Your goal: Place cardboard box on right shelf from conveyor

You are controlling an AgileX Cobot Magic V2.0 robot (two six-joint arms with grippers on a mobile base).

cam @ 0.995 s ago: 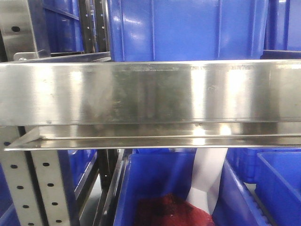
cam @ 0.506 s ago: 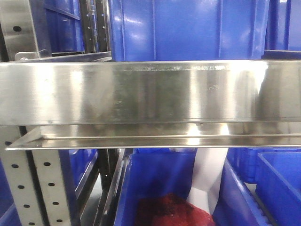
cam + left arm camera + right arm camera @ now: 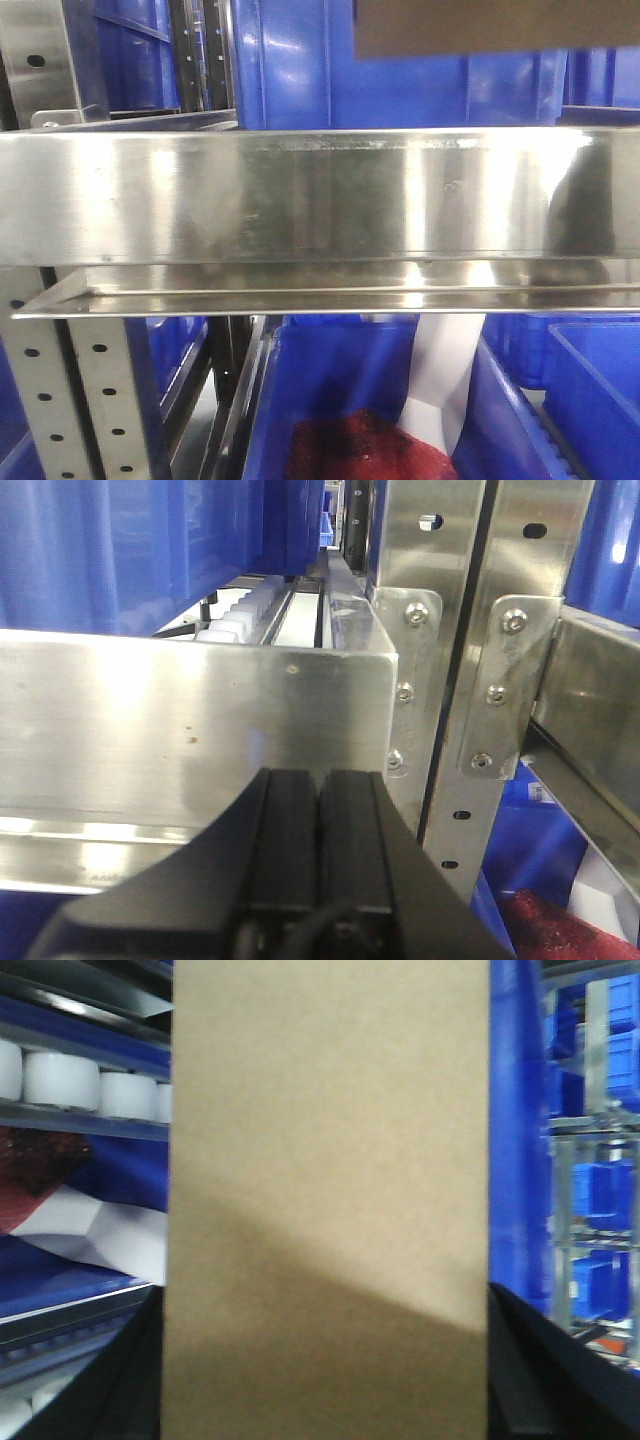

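Now cardboard box (image 3: 497,27) has appeared, clamped within right claw (image 3: 325,1360).

Blue bins (image 3: 400,65) and red cloth (image 3: 365,450).

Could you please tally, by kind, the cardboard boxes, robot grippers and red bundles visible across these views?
cardboard box: 1
grippers: 2, the left gripper and the right gripper
red bundle: 1
Total: 4
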